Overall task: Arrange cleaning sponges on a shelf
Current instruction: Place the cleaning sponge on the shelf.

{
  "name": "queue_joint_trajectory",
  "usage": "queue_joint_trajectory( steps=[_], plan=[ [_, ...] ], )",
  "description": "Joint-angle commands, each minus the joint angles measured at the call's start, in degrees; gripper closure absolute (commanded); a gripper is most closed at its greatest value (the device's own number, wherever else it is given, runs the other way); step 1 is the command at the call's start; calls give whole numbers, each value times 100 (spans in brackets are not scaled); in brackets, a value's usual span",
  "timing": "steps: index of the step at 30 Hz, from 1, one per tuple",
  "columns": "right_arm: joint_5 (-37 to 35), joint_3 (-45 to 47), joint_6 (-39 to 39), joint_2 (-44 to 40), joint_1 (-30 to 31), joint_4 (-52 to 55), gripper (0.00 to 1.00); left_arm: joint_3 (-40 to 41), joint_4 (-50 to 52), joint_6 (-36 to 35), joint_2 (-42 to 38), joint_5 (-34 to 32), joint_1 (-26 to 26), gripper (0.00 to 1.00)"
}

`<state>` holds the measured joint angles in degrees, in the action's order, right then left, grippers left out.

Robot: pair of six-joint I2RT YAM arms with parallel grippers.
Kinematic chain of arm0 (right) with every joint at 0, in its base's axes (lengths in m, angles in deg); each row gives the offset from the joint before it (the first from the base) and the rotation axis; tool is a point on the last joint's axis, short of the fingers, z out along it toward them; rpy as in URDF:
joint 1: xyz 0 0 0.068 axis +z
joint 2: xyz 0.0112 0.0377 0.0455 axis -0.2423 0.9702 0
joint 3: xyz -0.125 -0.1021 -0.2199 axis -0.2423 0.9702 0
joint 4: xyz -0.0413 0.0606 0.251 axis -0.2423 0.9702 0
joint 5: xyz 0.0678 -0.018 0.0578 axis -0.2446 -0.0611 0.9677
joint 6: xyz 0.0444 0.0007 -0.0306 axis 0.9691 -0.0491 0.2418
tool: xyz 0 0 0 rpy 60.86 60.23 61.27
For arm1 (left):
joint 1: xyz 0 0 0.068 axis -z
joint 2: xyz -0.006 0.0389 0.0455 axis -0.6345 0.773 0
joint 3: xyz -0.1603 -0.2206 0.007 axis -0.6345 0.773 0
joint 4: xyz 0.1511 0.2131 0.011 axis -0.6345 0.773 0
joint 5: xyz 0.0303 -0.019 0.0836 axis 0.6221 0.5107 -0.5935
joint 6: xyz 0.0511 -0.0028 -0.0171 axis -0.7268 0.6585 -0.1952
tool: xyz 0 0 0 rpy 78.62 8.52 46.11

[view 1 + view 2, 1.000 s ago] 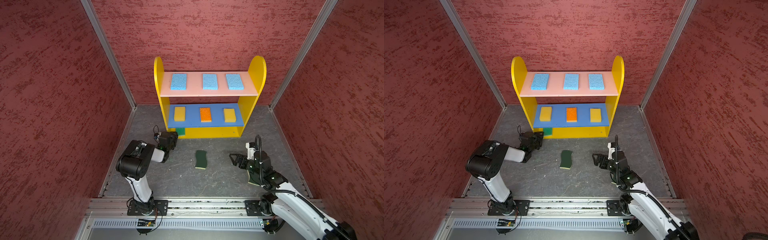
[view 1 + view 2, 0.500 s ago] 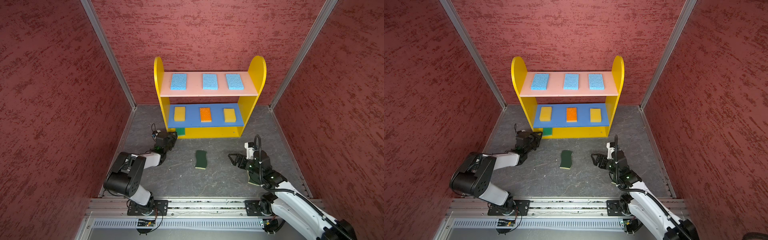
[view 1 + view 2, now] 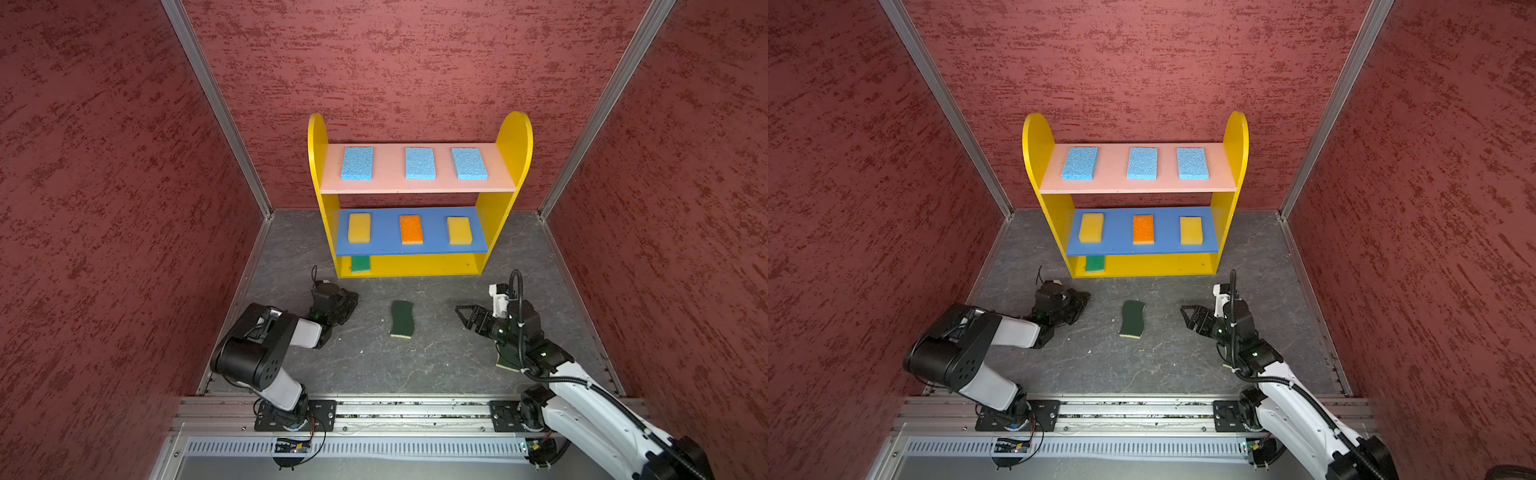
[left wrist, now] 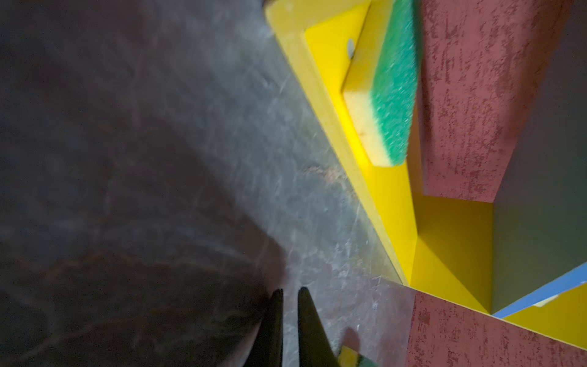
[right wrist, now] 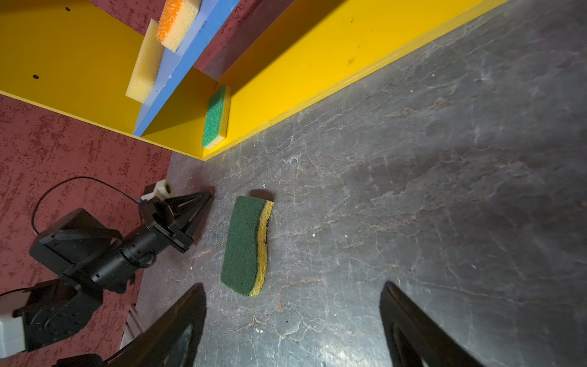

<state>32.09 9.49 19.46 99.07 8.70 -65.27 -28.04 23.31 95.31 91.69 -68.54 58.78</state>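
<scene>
Top views both show seven sponges already on the shelf; one dark green sponge lies before it, a second dark sponge farther out under the right arm. Left gripper is clenched empty; right gripper gapes, empty.

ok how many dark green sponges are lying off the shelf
2. One wavy-edged dark green sponge lies on the grey table in front of the shelf, centred. A second dark green sponge is mostly hidden beneath the right arm, only an edge showing.
</scene>
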Motion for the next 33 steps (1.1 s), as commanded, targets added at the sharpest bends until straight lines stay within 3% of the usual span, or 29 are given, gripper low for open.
queue_joint_trajectory(
  steps=[1, 8, 17, 23, 33],
  plan=[
    [-10, -112, -19, -181, 29, 58, 14, -35, -1058, 248, 105, -523, 330, 88],
    [-121, -35, -294, -372, 22, 281, 13, -124, -1423, 984, 514, -1378, 639, 87],
    [87, 112, -475, -407, 22, 110, 13, -485, -3161, 2110, 2228, -1667, 804, 87],
    [169, 205, -560, -442, 26, 75, 12, -814, -2727, 2320, 2351, -2148, 1016, 87],
    [263, 387, -559, -521, 26, -22, 12, -1034, -1385, 2436, 1761, -2862, 948, 88]
  ],
)
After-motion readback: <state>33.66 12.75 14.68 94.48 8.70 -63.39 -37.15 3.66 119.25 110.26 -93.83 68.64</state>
